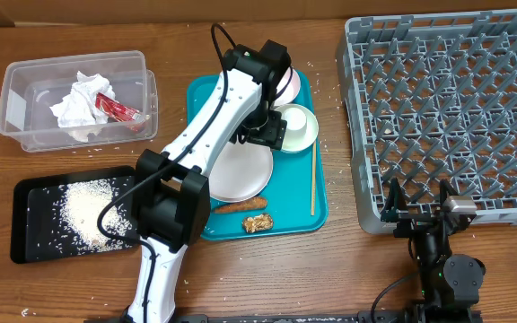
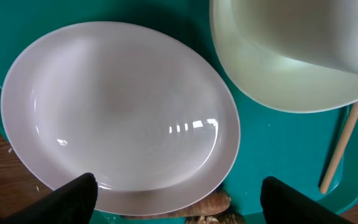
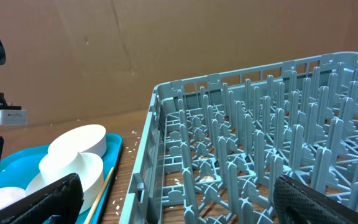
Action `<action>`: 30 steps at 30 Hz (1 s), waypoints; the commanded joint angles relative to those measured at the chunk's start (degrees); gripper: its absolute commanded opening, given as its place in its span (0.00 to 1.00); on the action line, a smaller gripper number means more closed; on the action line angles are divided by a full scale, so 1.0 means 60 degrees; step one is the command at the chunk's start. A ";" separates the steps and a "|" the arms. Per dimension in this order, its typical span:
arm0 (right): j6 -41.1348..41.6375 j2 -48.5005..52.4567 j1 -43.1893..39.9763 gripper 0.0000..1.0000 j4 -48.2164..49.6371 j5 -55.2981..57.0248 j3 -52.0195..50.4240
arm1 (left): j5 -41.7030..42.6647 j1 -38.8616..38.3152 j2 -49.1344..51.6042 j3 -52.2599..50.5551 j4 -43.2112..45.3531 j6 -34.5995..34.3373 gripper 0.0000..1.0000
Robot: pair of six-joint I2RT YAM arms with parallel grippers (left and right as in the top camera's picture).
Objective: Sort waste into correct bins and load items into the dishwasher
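The white plate (image 1: 240,170) (image 2: 117,112) lies on the teal tray (image 1: 317,211) beside the pale green bowl (image 1: 296,126) (image 2: 291,56). The pink bowl (image 1: 286,85) is partly hidden behind my left arm. The orange stick (image 1: 240,205) and the brown lump (image 1: 258,223) lie at the tray's near edge. The napkin (image 1: 79,103) and red wrapper (image 1: 119,109) are in the clear tub (image 1: 25,76). My left gripper (image 1: 260,135) (image 2: 179,190) is open and empty just above the plate. My right gripper (image 1: 417,208) (image 3: 179,193) is open and empty at the grey rack's (image 1: 438,108) (image 3: 260,143) near edge. I cannot pick out the cup.
The black tray (image 1: 25,224) with rice sits at the front left. A wooden chopstick (image 1: 312,179) (image 2: 344,143) lies along the teal tray's right side. Rice grains are scattered on the wooden table. My left arm stretches across the teal tray's left half.
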 commanded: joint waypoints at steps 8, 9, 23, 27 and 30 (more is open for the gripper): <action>-0.0062 -0.0076 0.0051 1.00 0.0055 0.0091 -0.0098 | -0.0794 -0.0055 -0.1530 0.0051 -0.0725 -0.0729 0.91; -0.0062 -0.0076 0.0051 1.00 0.0055 0.0091 -0.0098 | -0.0933 -0.0055 -0.1694 0.0051 -0.0725 -0.0758 0.91; -0.0062 -0.0076 0.0051 1.00 0.0055 0.0091 -0.0098 | -0.4273 0.0098 -0.3311 0.0051 -0.1803 -0.3340 1.00; -0.0062 -0.0076 0.0051 1.00 0.0055 0.0091 -0.0098 | -0.5515 0.0820 -0.3308 0.0051 -0.2313 -0.4768 1.00; -0.0062 -0.0076 0.0051 1.00 0.0055 0.0091 -0.0098 | -0.5384 0.1745 -0.3308 0.0051 -0.2375 -0.4900 1.00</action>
